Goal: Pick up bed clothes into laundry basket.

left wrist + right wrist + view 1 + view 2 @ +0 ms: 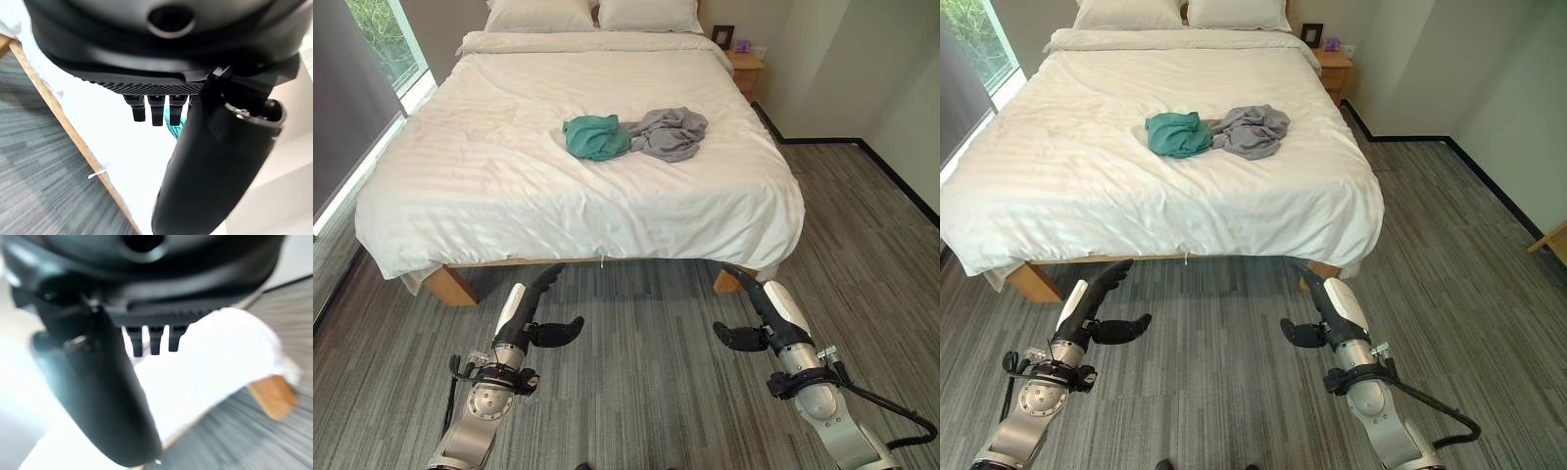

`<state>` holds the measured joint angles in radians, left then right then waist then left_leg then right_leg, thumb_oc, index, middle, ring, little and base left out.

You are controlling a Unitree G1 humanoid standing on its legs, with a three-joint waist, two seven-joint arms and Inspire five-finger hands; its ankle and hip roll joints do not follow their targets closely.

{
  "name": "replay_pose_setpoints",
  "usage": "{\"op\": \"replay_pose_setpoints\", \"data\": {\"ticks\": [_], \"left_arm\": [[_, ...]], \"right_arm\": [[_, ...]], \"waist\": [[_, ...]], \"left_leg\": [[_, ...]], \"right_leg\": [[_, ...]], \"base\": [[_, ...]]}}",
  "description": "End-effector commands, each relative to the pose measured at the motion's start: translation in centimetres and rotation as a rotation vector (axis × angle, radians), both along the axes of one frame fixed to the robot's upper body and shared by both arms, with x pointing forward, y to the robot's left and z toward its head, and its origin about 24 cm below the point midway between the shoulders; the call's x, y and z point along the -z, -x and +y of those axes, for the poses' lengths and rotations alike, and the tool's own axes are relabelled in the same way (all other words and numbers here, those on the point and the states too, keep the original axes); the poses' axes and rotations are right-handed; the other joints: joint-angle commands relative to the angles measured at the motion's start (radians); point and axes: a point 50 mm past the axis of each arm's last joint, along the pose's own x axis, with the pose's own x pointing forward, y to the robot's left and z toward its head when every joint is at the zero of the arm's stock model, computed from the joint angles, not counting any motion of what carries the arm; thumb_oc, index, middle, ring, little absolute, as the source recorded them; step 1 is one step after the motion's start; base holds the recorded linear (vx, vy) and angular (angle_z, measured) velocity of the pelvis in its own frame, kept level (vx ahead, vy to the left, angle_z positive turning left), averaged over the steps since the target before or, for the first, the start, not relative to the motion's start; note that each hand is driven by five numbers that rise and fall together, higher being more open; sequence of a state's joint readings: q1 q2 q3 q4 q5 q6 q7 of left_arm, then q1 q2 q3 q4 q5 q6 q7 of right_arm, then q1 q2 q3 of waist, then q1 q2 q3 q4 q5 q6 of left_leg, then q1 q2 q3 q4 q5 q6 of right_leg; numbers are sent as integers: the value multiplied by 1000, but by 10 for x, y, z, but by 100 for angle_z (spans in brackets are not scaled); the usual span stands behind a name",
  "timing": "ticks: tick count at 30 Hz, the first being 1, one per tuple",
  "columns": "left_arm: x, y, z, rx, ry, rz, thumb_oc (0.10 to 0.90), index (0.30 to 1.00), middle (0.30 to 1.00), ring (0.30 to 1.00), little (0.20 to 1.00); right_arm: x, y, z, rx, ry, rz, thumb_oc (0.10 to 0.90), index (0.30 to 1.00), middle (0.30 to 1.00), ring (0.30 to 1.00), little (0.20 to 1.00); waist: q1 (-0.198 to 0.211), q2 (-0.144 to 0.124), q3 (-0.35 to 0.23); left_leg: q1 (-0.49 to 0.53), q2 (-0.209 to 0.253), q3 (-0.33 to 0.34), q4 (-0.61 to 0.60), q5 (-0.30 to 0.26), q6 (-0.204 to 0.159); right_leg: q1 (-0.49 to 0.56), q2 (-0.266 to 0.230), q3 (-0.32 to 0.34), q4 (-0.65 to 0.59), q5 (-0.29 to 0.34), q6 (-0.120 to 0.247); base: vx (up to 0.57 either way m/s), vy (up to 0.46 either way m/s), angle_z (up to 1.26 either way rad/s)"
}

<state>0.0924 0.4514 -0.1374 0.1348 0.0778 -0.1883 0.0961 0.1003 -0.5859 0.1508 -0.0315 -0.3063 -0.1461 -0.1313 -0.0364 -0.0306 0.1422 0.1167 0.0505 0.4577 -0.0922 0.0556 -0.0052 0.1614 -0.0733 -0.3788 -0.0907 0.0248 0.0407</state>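
Observation:
A teal garment (pixel 596 136) and a grey garment (pixel 669 133) lie crumpled side by side, touching, in the middle of the white bed (pixel 509 186). A sliver of the teal garment (pixel 173 126) shows past the left hand's fingers in the left wrist view. My left hand (pixel 530 313) hangs over the floor short of the bed's foot, fingers straight, holding nothing. My right hand (pixel 764 311) is level with it on the right, also open and empty. Both are well short of the clothes.
Two pillows (pixel 597 14) lie at the head of the bed. A wooden nightstand (pixel 744 67) stands at its far right. A window (pixel 382 39) runs along the left wall. Grey carpet (pixel 862 255) spreads to the right of the bed and in front of it.

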Motion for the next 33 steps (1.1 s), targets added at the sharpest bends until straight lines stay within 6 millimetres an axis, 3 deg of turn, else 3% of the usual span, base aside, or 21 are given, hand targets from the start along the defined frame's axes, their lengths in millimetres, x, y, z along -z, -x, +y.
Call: {"op": "replay_pose_setpoints", "data": {"ticks": [1, 7, 8, 9, 10, 11, 12, 13, 14, 16, 17, 18, 22, 26, 27, 29, 30, 33], "left_arm": [[-41, -15, -10, 92, 3, -203, 800, 900, 900, 900, 900], [-43, -15, -3, 17, 58, -214, 800, 900, 900, 900, 900], [-47, -11, 1, 3, 88, -227, 800, 900, 900, 900, 900], [-48, -11, 1, 3, 88, -229, 800, 900, 900, 900, 900], [-48, -9, 2, -3, 95, -233, 800, 900, 900, 900, 900], [-49, -8, 3, -18, 118, -238, 800, 900, 900, 900, 900], [-49, -8, 3, -18, 118, -240, 800, 900, 900, 900, 900], [-46, -7, 3, -38, 146, -228, 800, 900, 900, 900, 900], [-44, -5, 4, -43, 151, -220, 800, 900, 900, 900, 900], [-40, 0, 7, -66, 170, -205, 800, 900, 900, 900, 900], [-40, 0, 7, -65, 170, -204, 800, 900, 900, 900, 900], [-36, 6, 10, -81, 174, -190, 800, 900, 900, 900, 900], [-30, 13, 15, -118, 177, -164, 800, 900, 900, 900, 900], [-26, 24, 21, -145, 181, -147, 800, 900, 900, 900, 900], [-27, 25, 20, -134, 181, -143, 800, 900, 900, 900, 900], [-30, 23, 21, -128, 165, -148, 800, 900, 900, 900, 900], [-33, 16, 21, -116, 147, -158, 800, 900, 900, 900, 900], [-43, 5, 20, -102, 120, -200, 800, 900, 900, 900, 900]], "right_arm": [[-47, -10, 5, -96, 40, -217, 800, 900, 900, 900, 900], [-43, -10, 1, -54, 44, -196, 800, 900, 900, 900, 900], [-48, -10, 3, -73, 32, -213, 800, 900, 900, 900, 900], [-49, -10, 3, -74, 31, -214, 800, 900, 900, 900, 900], [-50, -10, 1, -71, 30, -216, 800, 900, 900, 900, 900], [-50, -9, -2, -64, 38, -214, 800, 900, 900, 900, 900], [-50, -9, -2, -64, 38, -217, 800, 900, 900, 900, 900], [-48, -9, -7, -38, 44, -202, 800, 900, 900, 900, 900], [-46, -9, -9, -28, 41, -192, 800, 900, 900, 900, 900], [-45, -7, -10, -14, 15, -185, 800, 900, 900, 900, 900], [-45, -6, -10, -14, 14, -184, 800, 900, 900, 900, 900], [-48, -8, -11, -7, -7, -190, 800, 900, 900, 900, 900], [-59, -20, -7, -19, -15, -236, 800, 900, 900, 900, 900], [-60, -22, 4, -71, -17, -236, 800, 900, 900, 900, 900], [-59, -24, 13, -106, -9, -236, 800, 900, 900, 900, 900], [-60, -26, 18, -125, -5, -247, 800, 900, 900, 900, 900], [-65, -31, 27, -147, 4, -276, 800, 900, 900, 900, 900], [-76, -36, 37, -181, -5, -329, 800, 900, 900, 900, 900]], "waist": [[25, 18, -63], [4, 26, -53], [7, 27, -18], [6, 24, -12], [10, 18, 7], [15, 10, 27], [14, 12, 31], [29, 12, 65], [31, 7, 67], [42, 1, 67], [41, -1, 65], [58, 1, 64], [69, 42, 50], [89, 45, 10], [117, 23, -2], [131, 7, 0], [124, 2, 15], [69, 12, 46]], "left_leg": [[26, 108, 17, 5, -133, -78], [51, 114, 31, 5, -129, -73], [38, 124, 45, 133, -140, -99], [23, 131, 57, 157, -135, -94], [-31, 175, 44, 290, -151, -118], [-80, 225, 53, 418, -99, -148], [-97, 239, 62, 437, -88, -140], [-186, 323, 43, 633, 42, -196], [-200, 333, 53, 650, 42, -184], [-235, 305, 52, 617, -21, -169], [-235, 301, 52, 616, -24, -168], [-282, 240, 72, 496, -92, -121], [-290, 154, 156, 84, -19, -91], [-270, 137, 142, 15, -21, -64], [-258, 119, 135, 17, 12, -48], [-231, 115, 165, 18, 13, -37], [-182, 105, 195, 18, -18, -13], [-86, 85, 194, 5, -93, 21]], "right_leg": [[-5, -107, -72, 3, -55, 94], [-7, -70, -32, 3, -86, 66], [25, -68, -21, 3, -120, 52], [19, -68, -31, 3, -108, 45], [39, -65, -24, 3, -136, 34], [54, -63, -29, 3, -153, 17], [44, -58, -40, 3, -140, 7], [67, -33, -45, 3, -173, -31], [76, -30, -46, 3, -185, -38], [104, -23, -34, 3, -219, -37], [105, -25, -36, 3, -221, -36], [118, -19, -27, 3, -236, -18], [126, -5, -21, 3, -254, 24], [146, -1, -2, 3, -263, 51], [179, -2, 13, 3, -246, 51], [183, -17, 9, 50, -227, 62], [108, -73, -8, 265, -225, 105], [-82, -158, -9, 617, -79, 171]], "base": [[0, 0, 0], [54, -132, 2], [91, -239, -9], [89, -240, -13], [-15, -199, -13], [-18, -203, -23], [-20, -302, -33], [30, -258, -27], [233, -300, -20], [231, -103, -4], [229, -21, 5], [314, 48, 4], [341, 103, -18], [451, 59, -45], [436, 16, -56], [370, 35, -77], [267, 89, -89], [290, 103, -13]]}}
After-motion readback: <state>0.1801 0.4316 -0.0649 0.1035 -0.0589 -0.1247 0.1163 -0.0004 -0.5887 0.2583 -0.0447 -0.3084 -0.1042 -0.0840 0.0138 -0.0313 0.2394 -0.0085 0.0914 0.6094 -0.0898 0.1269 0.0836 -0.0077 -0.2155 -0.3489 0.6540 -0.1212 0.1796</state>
